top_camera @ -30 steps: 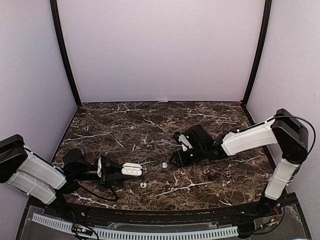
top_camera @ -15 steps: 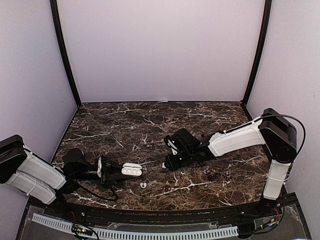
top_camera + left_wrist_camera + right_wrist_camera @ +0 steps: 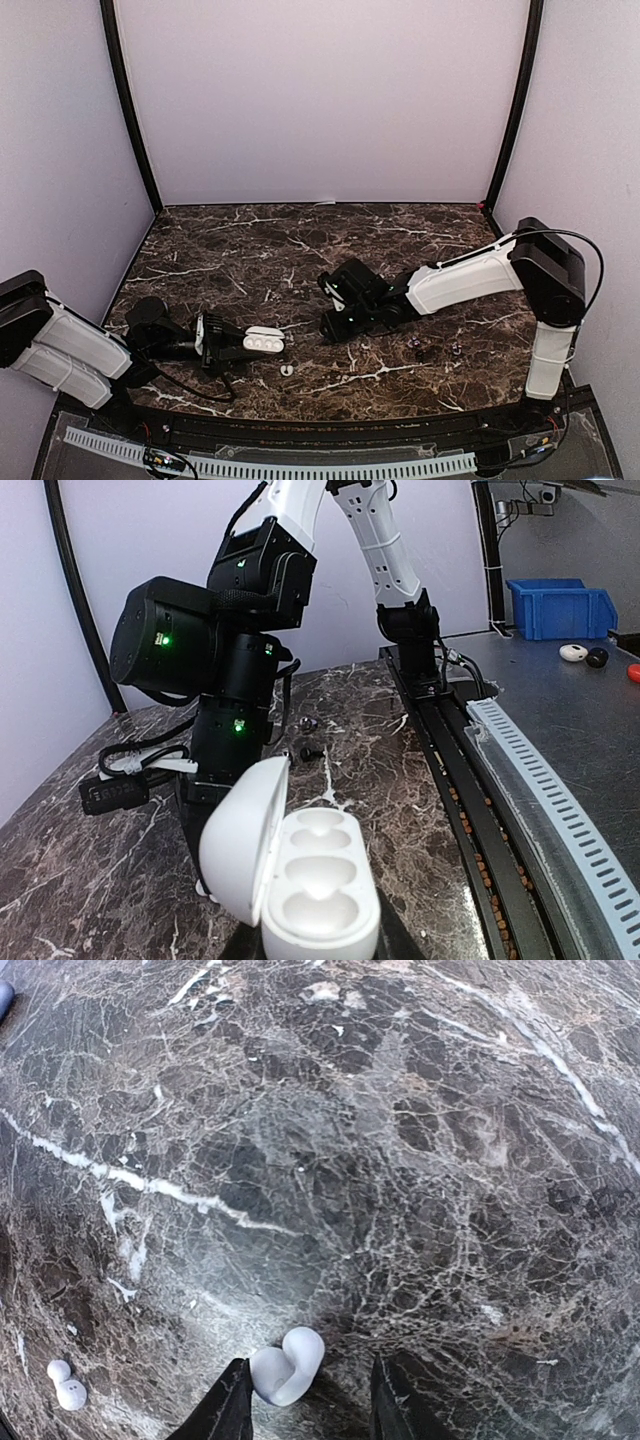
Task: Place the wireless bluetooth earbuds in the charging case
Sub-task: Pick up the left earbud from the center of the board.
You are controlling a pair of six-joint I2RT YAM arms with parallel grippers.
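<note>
My left gripper [image 3: 232, 345] is shut on the white charging case [image 3: 264, 341], held low over the table at the near left. In the left wrist view the charging case [image 3: 315, 885] has its lid [image 3: 238, 835] swung open, and its moulded wells hold nothing. My right gripper [image 3: 330, 328] hangs low over the table's middle and hides one white earbud from above. In the right wrist view that earbud [image 3: 285, 1365] lies on the marble between the open fingers of the right gripper [image 3: 312, 1400]. It touches the left finger [image 3: 232, 1405]; a gap separates it from the other finger. A second white earbud [image 3: 287, 370] lies closer to the near edge.
Two small dark-purple earbuds [image 3: 418, 346] [image 3: 456, 349] lie to the right of the right gripper. The second white earbud [image 3: 65, 1388] shows at the right wrist view's lower left. A perforated cable rail [image 3: 270, 465] runs along the near edge. Purple walls close off three sides.
The right arm has reached leftward and its gripper now covers the white earbud that lay exposed a second ago. The left gripper and case have not moved.
</note>
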